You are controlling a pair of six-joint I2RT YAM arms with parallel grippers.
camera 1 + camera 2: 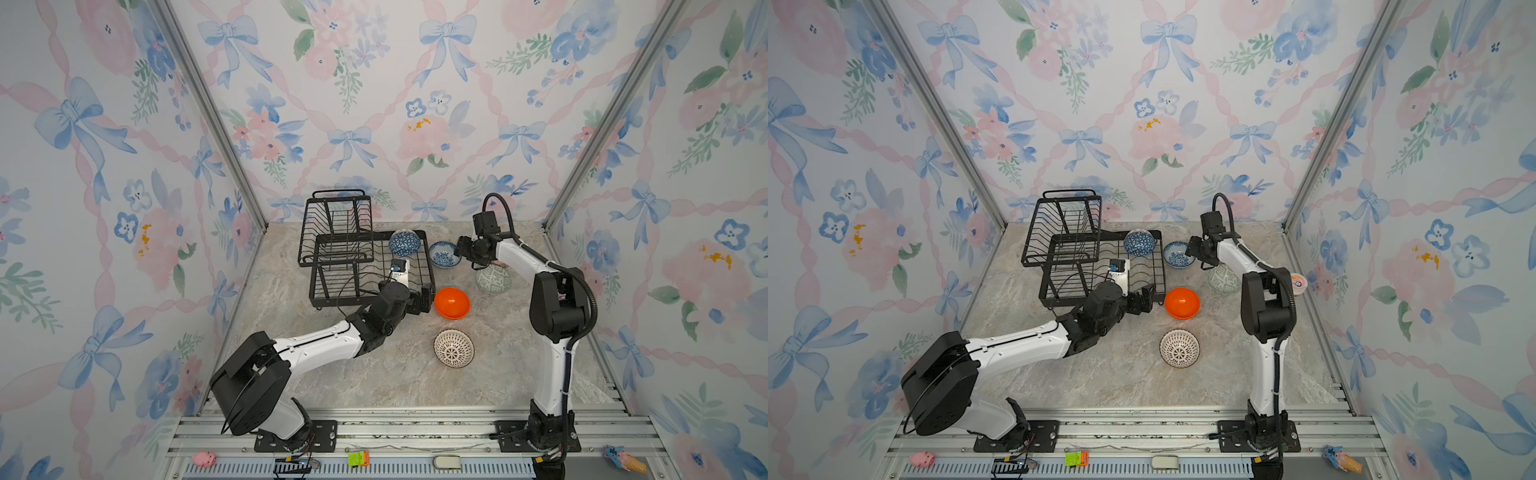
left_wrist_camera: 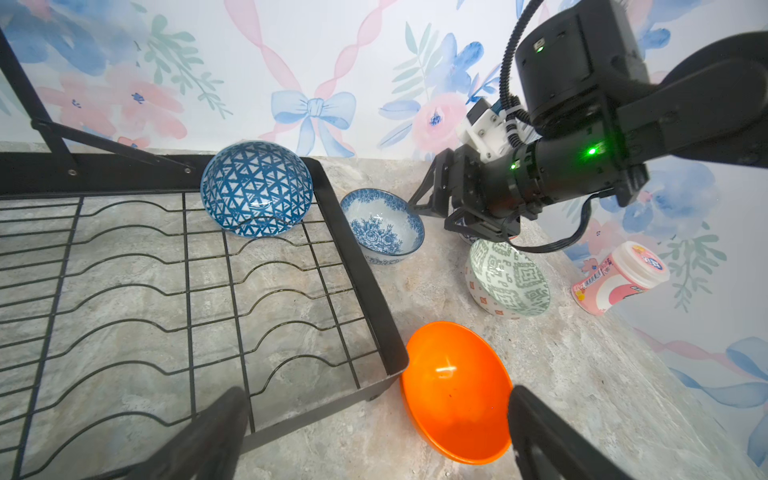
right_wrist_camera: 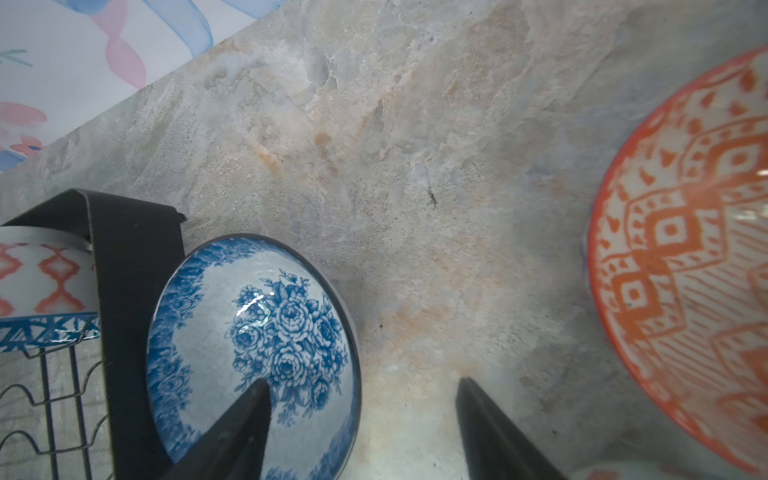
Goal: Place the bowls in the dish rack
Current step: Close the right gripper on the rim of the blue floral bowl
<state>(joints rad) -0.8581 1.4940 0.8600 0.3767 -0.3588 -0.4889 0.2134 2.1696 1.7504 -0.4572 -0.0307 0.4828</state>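
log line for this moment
dish rack: blue geometric bowl inside | left gripper: open, beside orange bowl | right gripper: open, straddling floral bowl rim

1. Orange-white bowl [image 3: 681,266]: blurred and cut by the frame edge on the right wrist cam. In both top views I can't make it out behind the right arm [image 1: 519,257].
2. Pink cup [image 1: 1298,284]: only the lid peeks past the arm, right of centre in a top view; body hidden.
3. Pale green bowl [image 1: 492,279]: upper part covered by the arm in both top views.
4. Right gripper [image 3: 361,386]: only the tips are in shot. Can't tell if one touches the floral bowl [image 3: 253,353].
5. Left gripper [image 2: 376,395]: fingers blurred and cut by the frame edge.
6. Blue geometric bowl [image 3: 41,332]: just a sliver behind the rack [image 3: 129,291] wall on the right wrist cam.
7. Small bits [image 1: 358,458] on the rail [image 1: 415,428], bottom of frame: too small to ID.
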